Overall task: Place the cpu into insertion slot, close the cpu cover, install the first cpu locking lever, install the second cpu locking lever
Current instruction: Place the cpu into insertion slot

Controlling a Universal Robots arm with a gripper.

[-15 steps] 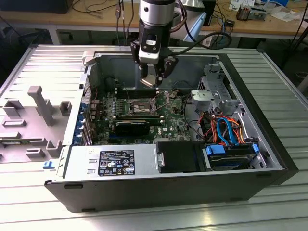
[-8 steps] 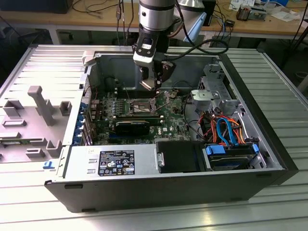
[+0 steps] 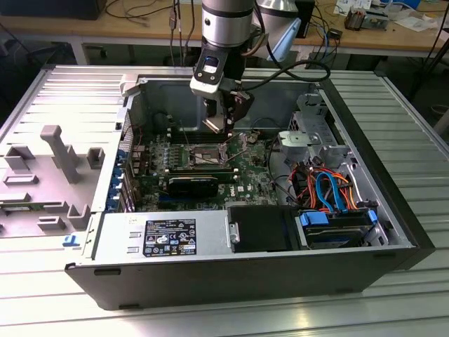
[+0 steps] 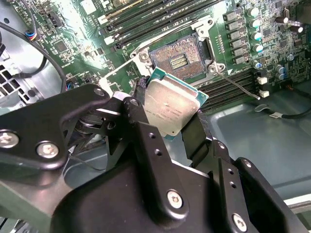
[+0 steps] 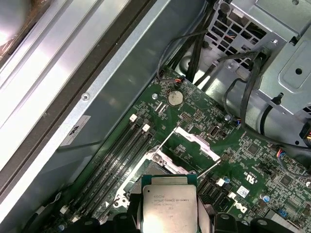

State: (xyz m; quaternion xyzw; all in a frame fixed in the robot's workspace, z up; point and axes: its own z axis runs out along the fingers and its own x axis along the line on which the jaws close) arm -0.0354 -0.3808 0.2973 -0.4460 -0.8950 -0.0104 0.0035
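Pincer point(image 4: 166, 118) clamped on the cpu point(image 4: 175, 104), one black finger point(image 4: 140, 121) on each of two opposite edges. I see the chip's dull silver top in both wrist views. Insertion slot point(image 4: 179, 57) lies just beyond the fingertips with its contacts exposed; the chip is held apart from it, not seated. Cpu cover point(image 5: 197, 141) stands swung open beside the slot. Two thin locking levers are sprung out beside the slot. In the exterior view, the arm point(image 3: 224, 28) reaches down into the open computer case point(image 3: 210, 281), over the green motherboard point(image 3: 245, 168).
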